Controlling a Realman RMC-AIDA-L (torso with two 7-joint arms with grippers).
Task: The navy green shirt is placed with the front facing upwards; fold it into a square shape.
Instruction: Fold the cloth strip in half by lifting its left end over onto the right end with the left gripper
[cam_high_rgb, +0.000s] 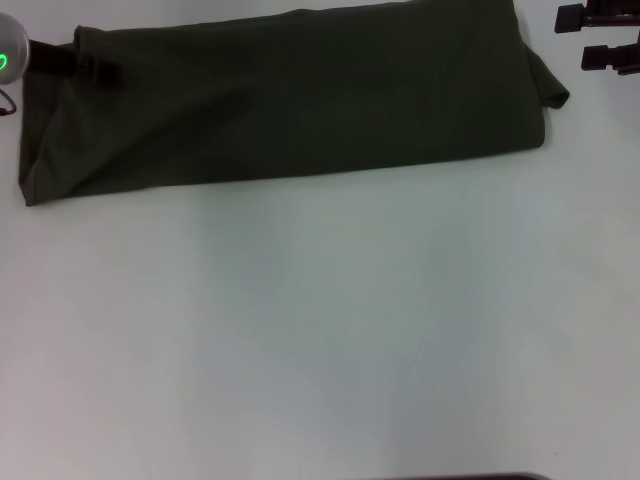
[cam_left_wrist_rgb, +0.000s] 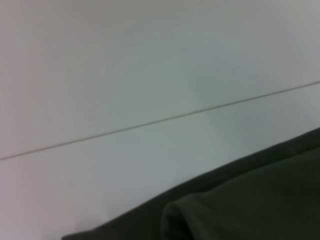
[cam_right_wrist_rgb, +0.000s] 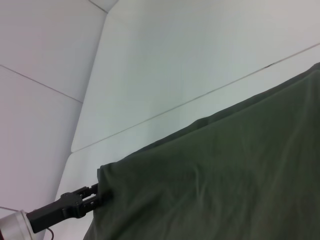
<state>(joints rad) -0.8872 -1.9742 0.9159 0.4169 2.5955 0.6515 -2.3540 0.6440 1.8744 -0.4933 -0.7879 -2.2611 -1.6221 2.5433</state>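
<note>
The left pincer (cam_high_rgb: 100, 70) was at the left end of the navy green shirt (cam_high_rgb: 300, 100), probably to draw that end over. The shirt lay as a long folded band across the far worktop (cam_high_rgb: 320, 330). Beyond its right end, the right pincer (cam_high_rgb: 600, 38) hung with jaws apart, clear of the cloth

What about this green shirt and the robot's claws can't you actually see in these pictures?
- Navy green shirt: folded into a long band in the head view; print, collar and label are hidden.
- Left gripper: at the shirt's end; whether it grips the cloth is unclear.
- Right gripper: cut off by the head view's edge, off the shirt.
</note>
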